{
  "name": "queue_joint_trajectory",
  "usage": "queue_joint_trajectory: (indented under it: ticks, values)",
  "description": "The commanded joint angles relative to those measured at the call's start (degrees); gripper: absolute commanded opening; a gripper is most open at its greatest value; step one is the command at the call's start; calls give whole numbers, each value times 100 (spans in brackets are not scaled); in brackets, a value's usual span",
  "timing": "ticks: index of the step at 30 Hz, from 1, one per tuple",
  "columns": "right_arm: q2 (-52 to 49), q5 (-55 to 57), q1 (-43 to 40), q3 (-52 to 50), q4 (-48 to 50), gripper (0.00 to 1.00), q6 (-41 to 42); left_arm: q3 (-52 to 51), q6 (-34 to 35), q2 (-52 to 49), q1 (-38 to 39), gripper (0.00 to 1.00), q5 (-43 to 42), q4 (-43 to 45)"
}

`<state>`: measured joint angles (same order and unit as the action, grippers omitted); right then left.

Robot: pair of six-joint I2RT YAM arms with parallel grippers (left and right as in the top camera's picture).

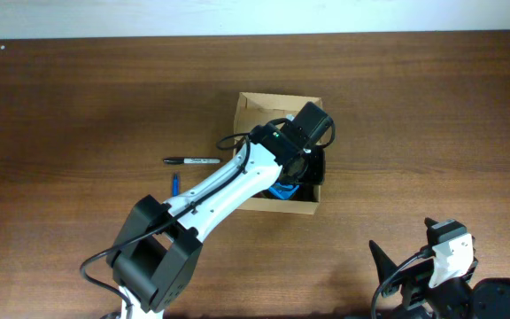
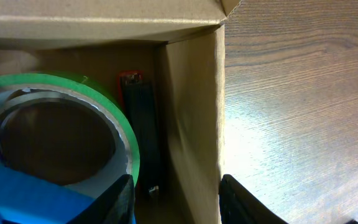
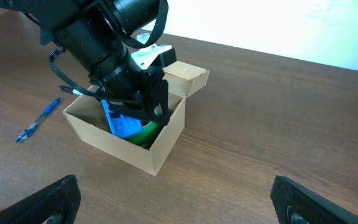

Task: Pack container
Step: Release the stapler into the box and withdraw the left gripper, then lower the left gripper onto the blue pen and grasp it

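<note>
Two dark fingers (image 2: 120, 202) of the left gripper (image 2: 176, 186) sat lowest in the left wrist view, partly open with nothing clamped between them. One was inside the plain tan cardboard box (image 2: 191, 112) and the other outside it over the brown wooden desk (image 2: 303, 93), so the box's side wall stood in the gap. Inside the box, at 9 o'clock from that wall, lay a roll of tape with a green edge (image 2: 126, 134). Between roll and wall a slim black object with a red-orange tip (image 2: 143, 124) ran along the wall; what it was could not be told. A flat blue plastic piece (image 2: 23, 193) overlapped the roll at 7 o'clock, outside the gap between the fingers.

From overhead, the box stood open near the middle of the desk, with the left arm (image 1: 211, 190) reaching into it from 7 o'clock. In the right wrist view its flap lid (image 3: 188, 74) stood open at the far side, and the blue piece leaned tilted in the box beneath the left gripper. A black marker (image 1: 191, 160) lay on the desk at 9 o'clock from the box, near it but apart. A short blue pen (image 1: 173, 184) lay at 8 o'clock, a little farther out. The right gripper (image 1: 405, 252) was at 5 o'clock, well apart from the box, spread wide and empty.
</note>
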<state>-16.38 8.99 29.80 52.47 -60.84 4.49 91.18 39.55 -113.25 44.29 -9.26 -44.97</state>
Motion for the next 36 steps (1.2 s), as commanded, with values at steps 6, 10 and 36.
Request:
queue_joint_trajectory:
  ticks: [6,10,36]
  values:
    - [17,72,-31,-9,20,99,48,376,35,372,-74,43,275,-11]
    - [17,72,-31,-9,17,99,48,376,181,1040,-295,43,973,-446]
    - [17,72,-31,-9,17,99,48,-2127,-1884,1976,-2990,85,1469,-1574]
